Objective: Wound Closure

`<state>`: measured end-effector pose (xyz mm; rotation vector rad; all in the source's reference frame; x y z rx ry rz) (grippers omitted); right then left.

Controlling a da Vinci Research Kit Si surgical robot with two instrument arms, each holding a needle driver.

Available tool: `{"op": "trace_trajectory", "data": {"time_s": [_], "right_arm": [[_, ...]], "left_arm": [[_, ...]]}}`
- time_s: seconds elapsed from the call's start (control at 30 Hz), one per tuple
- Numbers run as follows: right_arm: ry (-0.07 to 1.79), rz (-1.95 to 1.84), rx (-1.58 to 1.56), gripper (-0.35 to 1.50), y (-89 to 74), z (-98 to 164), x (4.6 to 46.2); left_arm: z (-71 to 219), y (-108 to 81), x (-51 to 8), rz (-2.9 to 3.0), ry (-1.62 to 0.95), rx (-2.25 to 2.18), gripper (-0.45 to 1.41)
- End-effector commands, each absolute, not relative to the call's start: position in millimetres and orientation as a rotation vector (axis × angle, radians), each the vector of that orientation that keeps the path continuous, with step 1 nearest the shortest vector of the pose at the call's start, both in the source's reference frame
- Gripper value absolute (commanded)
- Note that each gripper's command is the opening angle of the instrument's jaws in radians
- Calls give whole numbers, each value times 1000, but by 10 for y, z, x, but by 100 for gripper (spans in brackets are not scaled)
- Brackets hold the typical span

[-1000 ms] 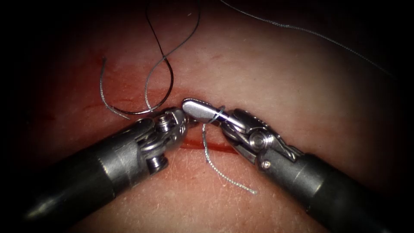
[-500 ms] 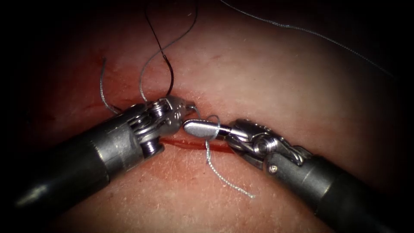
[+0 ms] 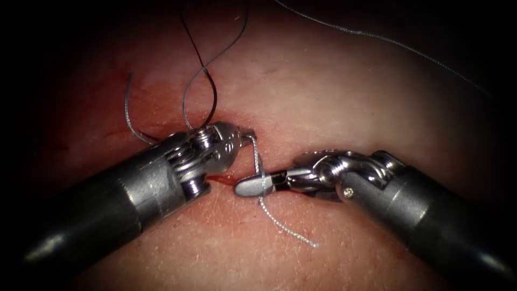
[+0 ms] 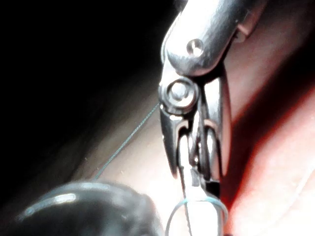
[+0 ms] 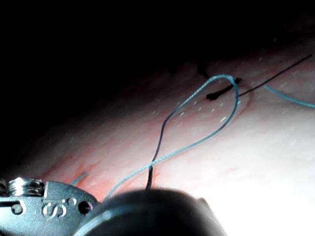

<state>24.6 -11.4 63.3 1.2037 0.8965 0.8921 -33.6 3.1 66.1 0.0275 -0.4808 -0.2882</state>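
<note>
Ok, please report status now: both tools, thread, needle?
Left tool shut on thread. Right tool shut, thread wrapped around it. Free end on tissue. Needle: cannot tell.

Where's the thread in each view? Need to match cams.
Endoscope: thread runs from the left tool, which grips it, and loops round the right tool's shut jaws.
Left wrist: thread loops round a tool's jaw tips.
Right wrist: thread loops over the tissue.
Shared landmark: the tissue.
</note>
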Motion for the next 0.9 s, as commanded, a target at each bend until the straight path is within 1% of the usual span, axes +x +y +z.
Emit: {"op": "trace_trajectory", "data": {"time_s": [0.03,0.3,0.43,0.57,0.77,0.9], "right_arm": [[869,872,1204,-35,-100,619,251],[635,768,1185,-35,-65,594,251],[488,713,1142,-35,-43,579,256],[391,652,1126,-35,-47,582,258],[395,639,1102,-35,-58,590,264],[402,633,1089,-35,-73,597,257]], "left_arm": [[655,42,-341,-289,-488,23,-45],[652,32,-349,-257,-515,46,-45],[651,24,-354,-245,-525,52,-45],[650,25,-354,-241,-526,54,-45],[649,25,-351,-238,-528,56,-45],[650,25,-350,-236,-529,57,-45]]}}
